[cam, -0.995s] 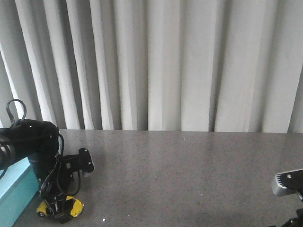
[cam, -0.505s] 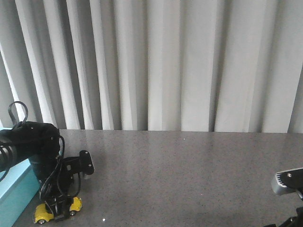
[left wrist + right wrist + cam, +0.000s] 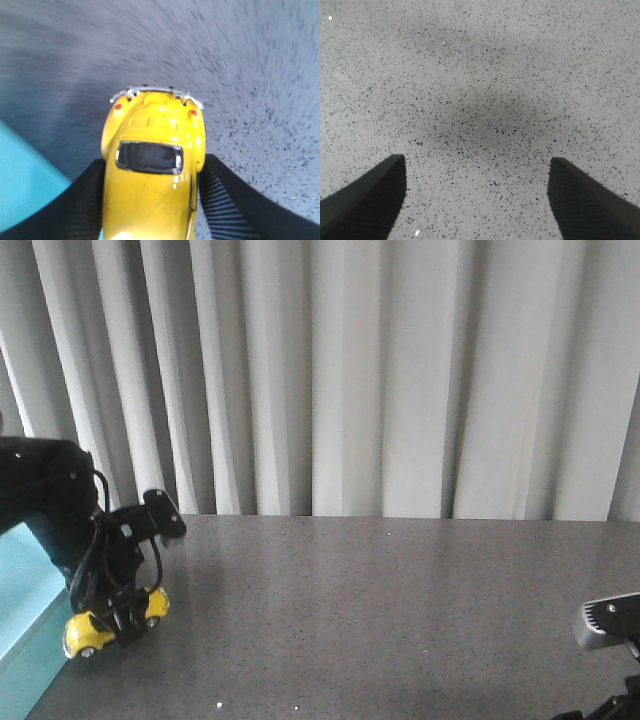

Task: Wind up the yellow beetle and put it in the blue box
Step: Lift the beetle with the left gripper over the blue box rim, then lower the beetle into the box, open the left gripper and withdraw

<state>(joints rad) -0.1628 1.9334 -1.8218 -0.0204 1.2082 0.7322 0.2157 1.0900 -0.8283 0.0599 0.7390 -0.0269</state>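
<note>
Front view: yellow beetle [image 3: 105,622] hangs tilted above the grey table [image 3: 400,610], nose down toward the blue box [image 3: 25,605] just beside it. My left gripper [image 3: 125,620] pinches the car by its sides, ribbed fingers [image 3: 227,202] pressed on the body. My right gripper [image 3: 477,200] hovers over bare table, fingers spread, well apart from the car.

beetle [image 3: 105,621] right of box [image 3: 22,585], table's [image 3: 400,600] left edge
</note>
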